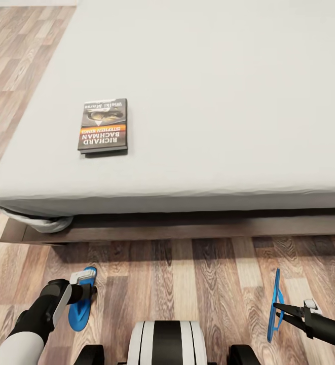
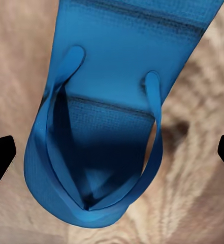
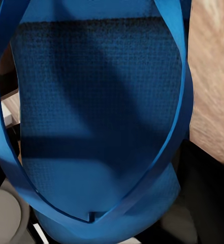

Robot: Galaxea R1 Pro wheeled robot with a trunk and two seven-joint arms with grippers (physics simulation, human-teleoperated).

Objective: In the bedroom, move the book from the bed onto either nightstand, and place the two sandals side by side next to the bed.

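Note:
The book (image 1: pixel 103 125) lies flat on the bed's white mattress (image 1: pixel 218 96), near its front left corner. One blue sandal (image 1: pixel 80 310) lies flat on the wood floor in front of the bed. My left gripper (image 1: pixel 86 291) hangs just over it, open. In the left wrist view its dark fingertips (image 2: pixel 0 158) stand wide on either side of this sandal (image 2: pixel 112 117), strap side up. The other sandal (image 1: pixel 274 304) stands on its edge at the right, with my right gripper (image 1: pixel 282 310) shut on it. In the right wrist view that sandal (image 3: pixel 96 107) is very close.
The bed's dark wooden frame (image 1: pixel 187 230) runs across in front of me, with a bunched sheet (image 1: pixel 45 222) at its left corner. Wood-plank floor (image 1: pixel 187 284) lies between the two sandals. My own base (image 1: pixel 166 342) is at the lower edge of the head view.

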